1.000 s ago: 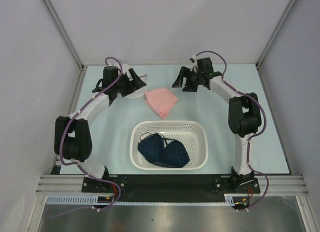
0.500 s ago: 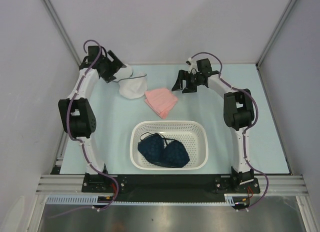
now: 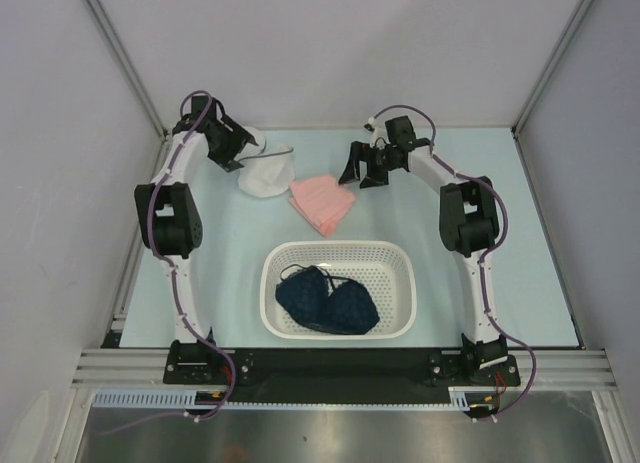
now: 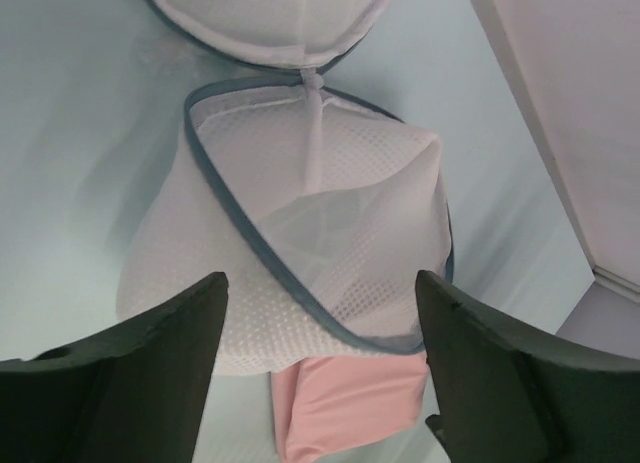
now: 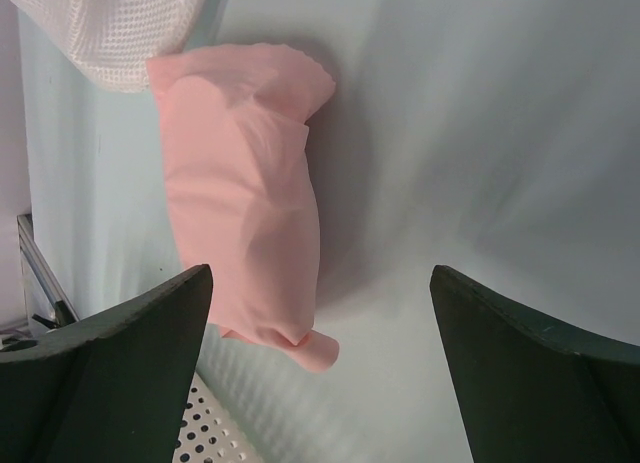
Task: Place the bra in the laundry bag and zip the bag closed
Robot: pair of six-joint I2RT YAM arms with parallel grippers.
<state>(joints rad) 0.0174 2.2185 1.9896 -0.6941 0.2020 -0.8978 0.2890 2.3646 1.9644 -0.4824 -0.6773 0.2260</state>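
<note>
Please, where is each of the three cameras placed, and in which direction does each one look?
Top external: above and behind the arm bases, looking down on the table; both arms show whole.
Left wrist: on the left arm, looking down between the open left gripper at the laundry bag.
Right wrist: on the right arm, looking down between the open right gripper at the pink garment.
Shared: both wrist views show the bag's mesh and the pink garment.

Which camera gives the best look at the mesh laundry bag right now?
Left wrist. The laundry bag fills the frame, with its grey zip rim, open mouth and flap visible. Top external shows the bag small, at the back, left of centre; right wrist catches only a mesh corner.
</note>
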